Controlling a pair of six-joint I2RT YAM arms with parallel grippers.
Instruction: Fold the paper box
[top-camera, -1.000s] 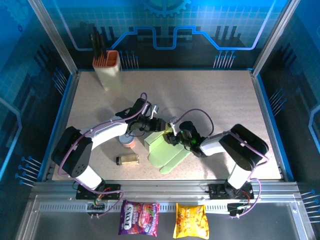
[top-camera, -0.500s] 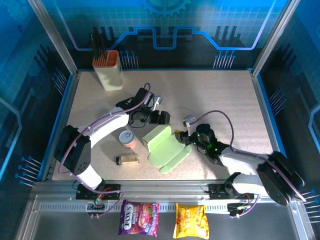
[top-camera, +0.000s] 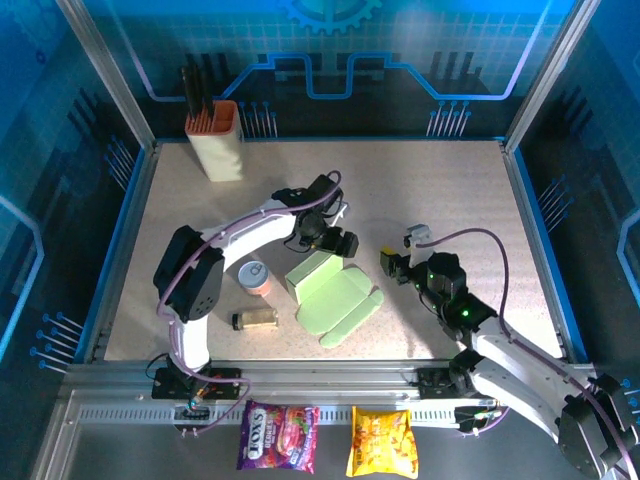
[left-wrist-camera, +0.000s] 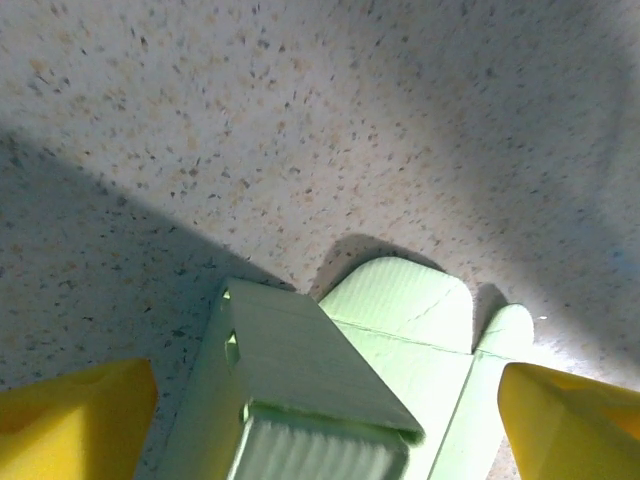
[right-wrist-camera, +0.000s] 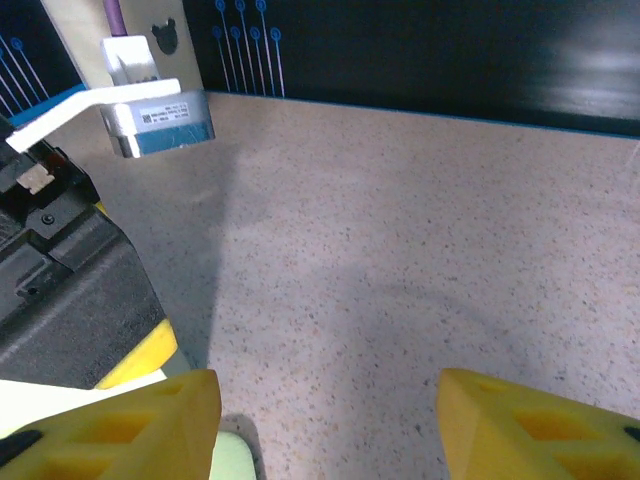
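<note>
The paper box (top-camera: 332, 296) is pale green card lying in the middle of the table. Its far left part is folded up into a raised block, and flat rounded flaps spread toward the near right. My left gripper (top-camera: 341, 244) hovers just behind the raised block. In the left wrist view the box (left-wrist-camera: 300, 360) lies below my left gripper (left-wrist-camera: 325, 425), whose yellow fingers (left-wrist-camera: 70, 420) stand open and clear of both sides of it. My right gripper (top-camera: 392, 265) is to the right of the box and apart from it. In its wrist view my right gripper (right-wrist-camera: 325, 425) is open over bare table.
A cream knife holder (top-camera: 217, 140) with an orange rim stands at the back left. A small can (top-camera: 257, 277) and a lying bottle (top-camera: 257, 319) sit left of the box. Two snack packs (top-camera: 278, 437) lie on the front rail.
My left gripper let go, opened wide and moved right to behind the box. My right arm drew back to the right, off the box, and opened a little. The box stays put.
</note>
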